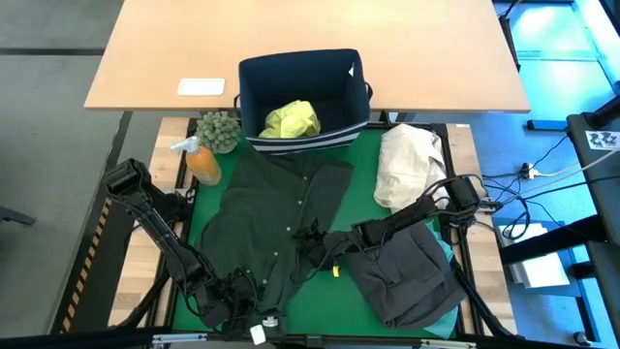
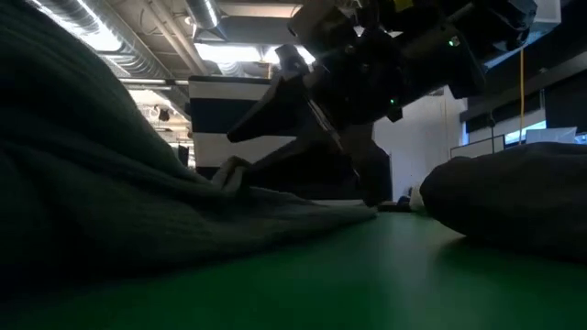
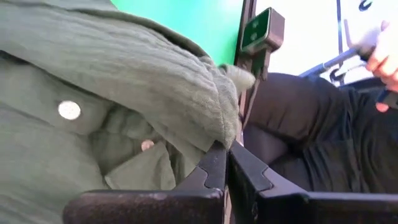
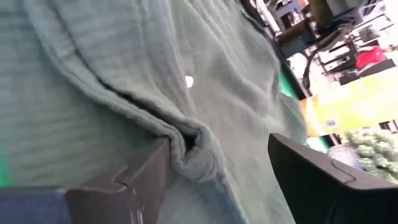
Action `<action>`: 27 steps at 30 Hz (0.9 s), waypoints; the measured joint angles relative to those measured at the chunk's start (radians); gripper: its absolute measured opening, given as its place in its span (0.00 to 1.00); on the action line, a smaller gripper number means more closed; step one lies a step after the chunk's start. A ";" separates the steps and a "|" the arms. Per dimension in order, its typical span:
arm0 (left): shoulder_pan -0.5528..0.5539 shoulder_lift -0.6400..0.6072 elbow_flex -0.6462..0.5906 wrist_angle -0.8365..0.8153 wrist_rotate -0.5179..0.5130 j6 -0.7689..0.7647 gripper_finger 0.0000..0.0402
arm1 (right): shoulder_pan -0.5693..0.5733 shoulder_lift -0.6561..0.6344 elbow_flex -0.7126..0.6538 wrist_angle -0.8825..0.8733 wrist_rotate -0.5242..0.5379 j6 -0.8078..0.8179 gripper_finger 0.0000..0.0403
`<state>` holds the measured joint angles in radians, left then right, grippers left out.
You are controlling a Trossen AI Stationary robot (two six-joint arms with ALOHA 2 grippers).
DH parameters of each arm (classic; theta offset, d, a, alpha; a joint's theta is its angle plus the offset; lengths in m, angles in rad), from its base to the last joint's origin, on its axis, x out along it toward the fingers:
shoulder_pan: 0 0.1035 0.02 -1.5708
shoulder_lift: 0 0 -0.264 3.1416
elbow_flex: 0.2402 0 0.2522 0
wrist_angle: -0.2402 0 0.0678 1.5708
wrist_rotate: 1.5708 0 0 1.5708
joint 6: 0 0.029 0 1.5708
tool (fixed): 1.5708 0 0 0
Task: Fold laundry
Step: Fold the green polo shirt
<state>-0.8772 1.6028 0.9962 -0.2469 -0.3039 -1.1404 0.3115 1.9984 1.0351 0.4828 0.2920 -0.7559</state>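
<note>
High view: olive shirt [image 1: 271, 228] runs lengthwise; left tool [image 1: 235, 291] pinches it, right tool [image 1: 315, 242] gapes.

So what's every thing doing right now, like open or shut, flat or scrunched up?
Dark green button shirt: spread open on the green mat, unfolded.
Left gripper: shut on the shirt's near edge.
Right gripper: open around a fold of the shirt.
Grey garment: lying folded in a flat rectangle.
Yellow-green shirt: crumpled inside the bin.
Navy bin: upright, open-topped.
Cream bundle: bunched up.
</note>
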 joint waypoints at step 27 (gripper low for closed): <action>0.099 -0.029 0.000 -0.438 0.125 0.062 0.41 | -0.056 0.000 0.000 0.001 -0.046 0.092 0.67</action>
<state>-0.7778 1.5738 0.9962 -0.6844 -0.1790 -1.0783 0.2557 1.9981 1.0351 0.4842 0.2457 -0.6639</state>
